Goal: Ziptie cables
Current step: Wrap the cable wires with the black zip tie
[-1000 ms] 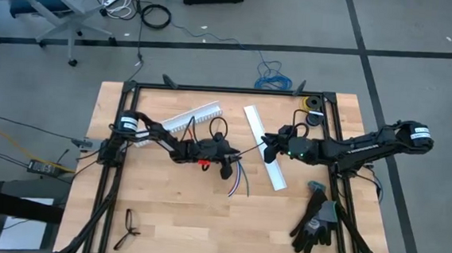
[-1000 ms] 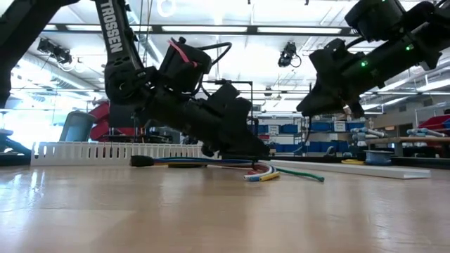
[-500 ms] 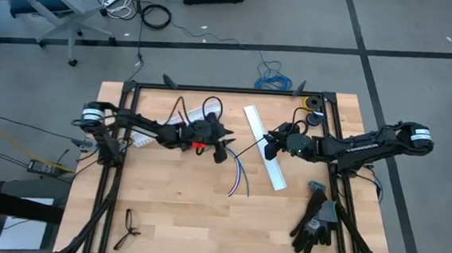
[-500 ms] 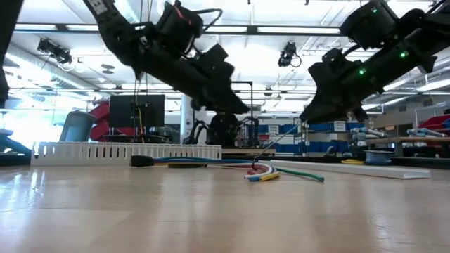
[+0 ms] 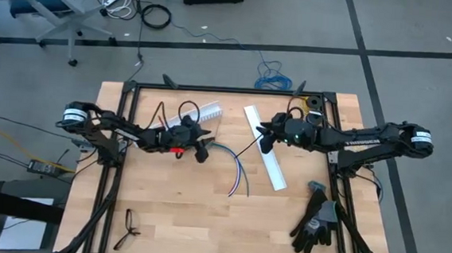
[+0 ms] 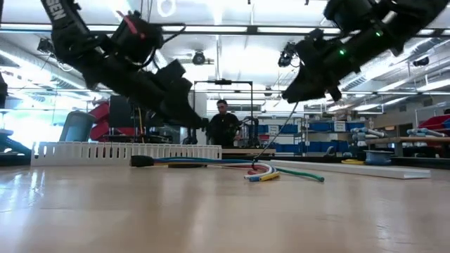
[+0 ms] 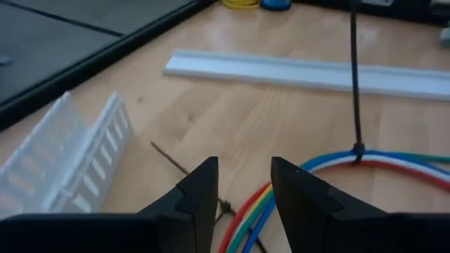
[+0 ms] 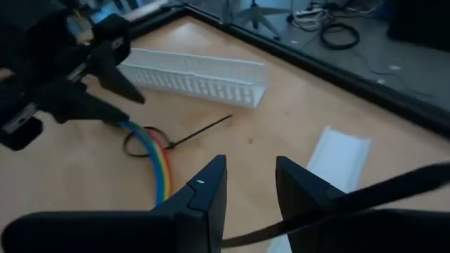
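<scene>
Near half of the light wooden table [image 5: 172, 218] lies mostly open; only a small black looped strap [image 5: 129, 228] near the left corner and a pair of black-and-grey work gloves [image 5: 315, 219] at the right edge intrude. Across the far half, obstacles crowd: a white slotted plastic channel [image 5: 195, 116], a flat white plastic strip [image 5: 264, 147], and the multicoloured thin-wire cables [image 5: 233, 165] at centre. The two dark arms hang above the table on either side of the cables, leaving a narrow gap over the wires.

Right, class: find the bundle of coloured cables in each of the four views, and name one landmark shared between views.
High view: cables, table centre.
Low view: cables lying flat, mid-picture.
Left wrist view: cables, just past the fingers.
Right wrist view: cables, below the left arm.
Shared landmark: white slotted channel.
</scene>
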`<state>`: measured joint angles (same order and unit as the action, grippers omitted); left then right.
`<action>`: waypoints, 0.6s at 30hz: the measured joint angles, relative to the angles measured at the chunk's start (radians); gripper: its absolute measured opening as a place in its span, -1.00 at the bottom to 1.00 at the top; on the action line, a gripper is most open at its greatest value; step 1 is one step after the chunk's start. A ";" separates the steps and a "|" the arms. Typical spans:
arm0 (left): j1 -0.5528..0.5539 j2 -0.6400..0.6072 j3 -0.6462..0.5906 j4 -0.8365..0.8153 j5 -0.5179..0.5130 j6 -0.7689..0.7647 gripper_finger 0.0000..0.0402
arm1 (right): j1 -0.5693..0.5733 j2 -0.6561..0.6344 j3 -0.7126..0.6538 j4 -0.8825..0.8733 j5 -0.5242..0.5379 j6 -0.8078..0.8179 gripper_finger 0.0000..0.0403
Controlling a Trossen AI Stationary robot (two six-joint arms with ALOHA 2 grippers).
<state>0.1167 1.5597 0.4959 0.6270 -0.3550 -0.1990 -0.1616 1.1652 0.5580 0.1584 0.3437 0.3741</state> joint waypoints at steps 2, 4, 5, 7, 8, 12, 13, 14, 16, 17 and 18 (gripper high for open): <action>0.003 0.001 -0.012 -0.015 -0.001 -0.023 -0.29 | -0.024 0.007 0.057 -0.080 -0.001 -0.021 -0.46; 0.003 0.001 -0.012 -0.031 -0.001 -0.029 -0.29 | -0.050 0.019 0.114 -0.159 0.001 -0.035 -0.46; 0.004 0.002 -0.012 -0.031 -0.001 -0.026 -0.29 | -0.063 0.029 0.144 -0.196 0.001 -0.040 -0.46; 0.004 0.002 -0.011 -0.022 -0.004 -0.018 -0.29 | -0.091 0.056 0.197 -0.277 0.001 -0.058 -0.46; 0.006 0.002 -0.010 -0.020 -0.011 -0.017 -0.29 | -0.106 0.074 0.227 -0.313 0.000 -0.062 -0.46; 0.009 0.001 -0.010 -0.018 -0.018 -0.017 -0.29 | -0.160 0.172 0.321 -0.393 -0.072 -0.066 -0.46; 0.009 0.002 -0.010 -0.018 -0.018 -0.017 -0.29 | -0.169 0.204 0.337 -0.393 -0.099 -0.069 -0.46; 0.009 0.001 -0.010 -0.019 -0.018 -0.016 -0.29 | -0.175 0.234 0.350 -0.387 -0.134 -0.070 -0.46; 0.009 0.001 -0.010 -0.019 -0.018 -0.016 -0.29 | -0.185 0.297 0.368 -0.375 -0.196 -0.071 -0.48; 0.009 0.002 -0.010 -0.023 -0.018 -0.016 -0.29 | -0.186 0.328 0.377 -0.360 -0.221 -0.068 -0.48; 0.009 0.002 -0.010 -0.024 -0.018 -0.017 -0.29 | -0.187 0.357 0.379 -0.344 -0.245 -0.064 -0.49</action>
<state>0.1253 1.5612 0.4856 0.6025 -0.3725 -0.2158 -0.3481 1.5224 0.9371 -0.1854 0.0989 0.3096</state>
